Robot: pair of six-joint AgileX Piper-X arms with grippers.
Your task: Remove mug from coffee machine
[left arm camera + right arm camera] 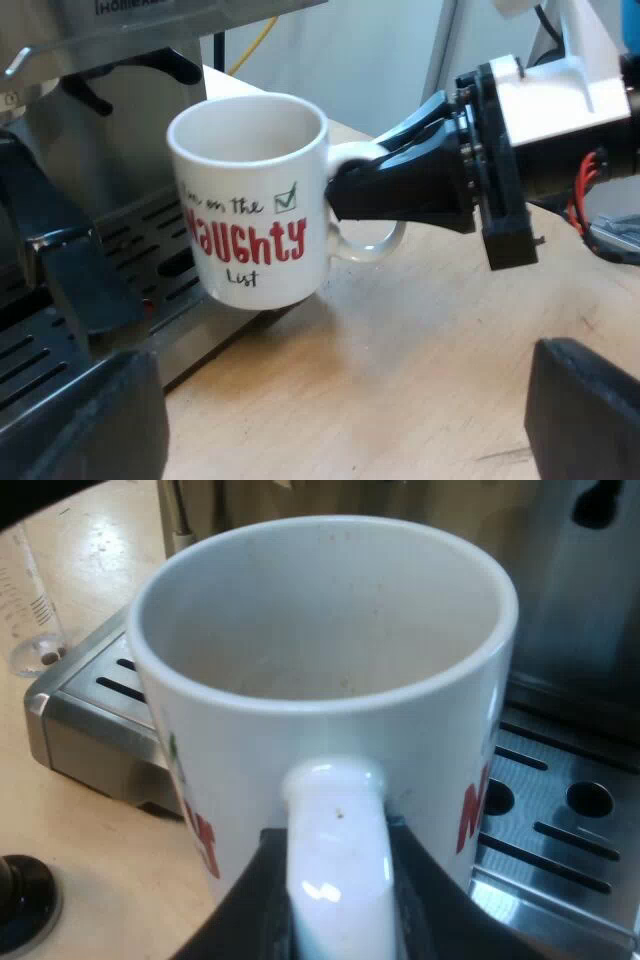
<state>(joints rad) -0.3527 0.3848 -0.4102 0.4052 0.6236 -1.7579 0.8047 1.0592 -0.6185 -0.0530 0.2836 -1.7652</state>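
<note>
A white mug [250,200] with red and black lettering hangs just above the edge of the espresso machine's drip tray [130,250], its base partly over the wooden table. My right gripper [350,185] is shut on the mug's handle [385,245], one black finger on each side. In the right wrist view the handle [335,850] sits clamped in my right gripper [335,890], and the mug [320,670] looks empty inside. My left gripper [330,430] is open near the table, short of the mug, with nothing between its fingers.
The espresso machine [90,110] rises behind the mug, with its slotted steel tray [560,810] beneath. A measuring glass [30,610] stands on the table beside the tray's corner. A black round knob [20,900] sits on the wood nearby.
</note>
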